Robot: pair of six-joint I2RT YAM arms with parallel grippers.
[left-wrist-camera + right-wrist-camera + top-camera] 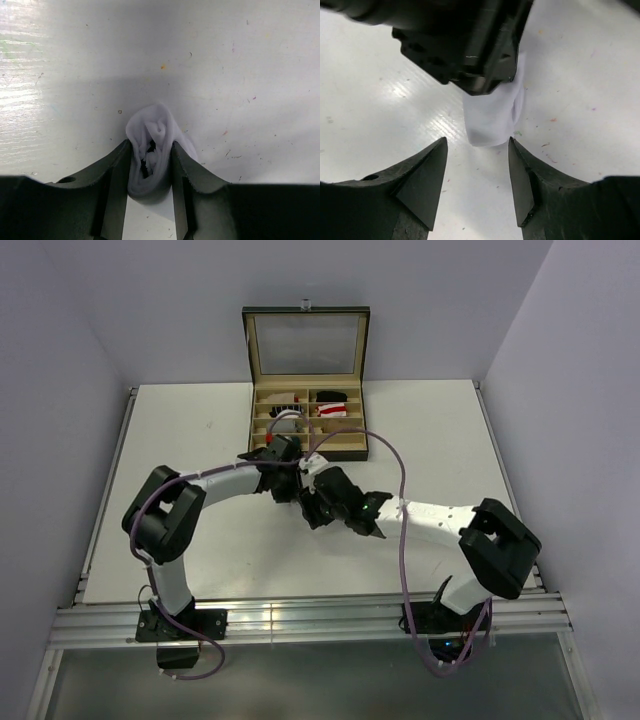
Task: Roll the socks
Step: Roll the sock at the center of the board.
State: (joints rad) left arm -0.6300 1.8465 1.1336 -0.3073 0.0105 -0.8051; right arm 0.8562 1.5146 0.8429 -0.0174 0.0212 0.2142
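Clamped in left gripper: white sock, bunched on table, loose fold poking out ahead. Spread wide, empty: right gripper, tips just short of sock's free end. Hold pinch firm; bring right tips around free end; tuck inward before turning; avoid dragging fabric sideways.

Bright o/h light, glare, soft shadows
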